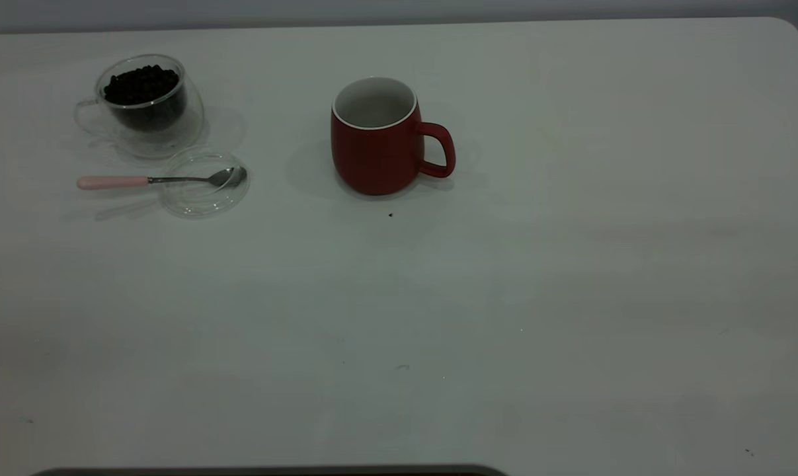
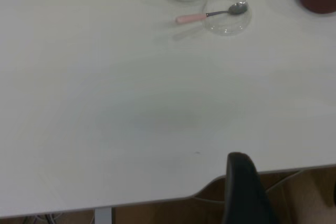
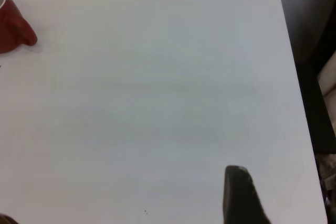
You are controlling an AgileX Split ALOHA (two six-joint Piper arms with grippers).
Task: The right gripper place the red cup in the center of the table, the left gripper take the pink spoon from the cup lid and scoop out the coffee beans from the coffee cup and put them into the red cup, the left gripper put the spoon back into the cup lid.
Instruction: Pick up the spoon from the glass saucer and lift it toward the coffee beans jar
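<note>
The red cup stands upright towards the back of the table, handle to the right, its white inside bare. At the far left the coffee cup holds coffee beans. In front of it lies the cup lid. The pink spoon rests with its bowl in the lid and its handle pointing left. Neither arm appears in the exterior view. My left gripper hangs over the table's near edge, far from the spoon. My right gripper is well away from the red cup.
A single dark speck lies just in front of the red cup. In the right wrist view the table's side edge runs close by, with dark floor beyond it. A dark strip lines the near edge.
</note>
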